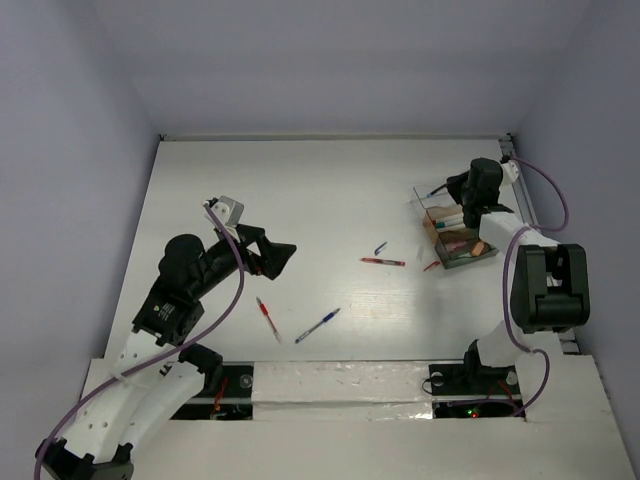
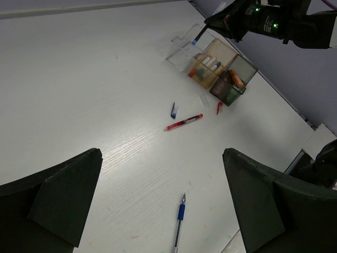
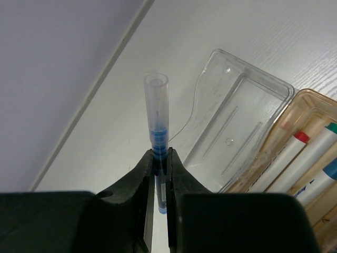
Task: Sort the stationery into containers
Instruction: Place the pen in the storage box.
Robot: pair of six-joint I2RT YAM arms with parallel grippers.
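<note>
White wood-grain table, pale lavender walls, even light

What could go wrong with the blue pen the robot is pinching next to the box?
The right tool pinches the blue pen with a clear cap at just one narrow spot, so it might swivel or slip out. It is over the open clear plastic container, not over the brownish-tinted box, so letting go now would probably miss.
</note>
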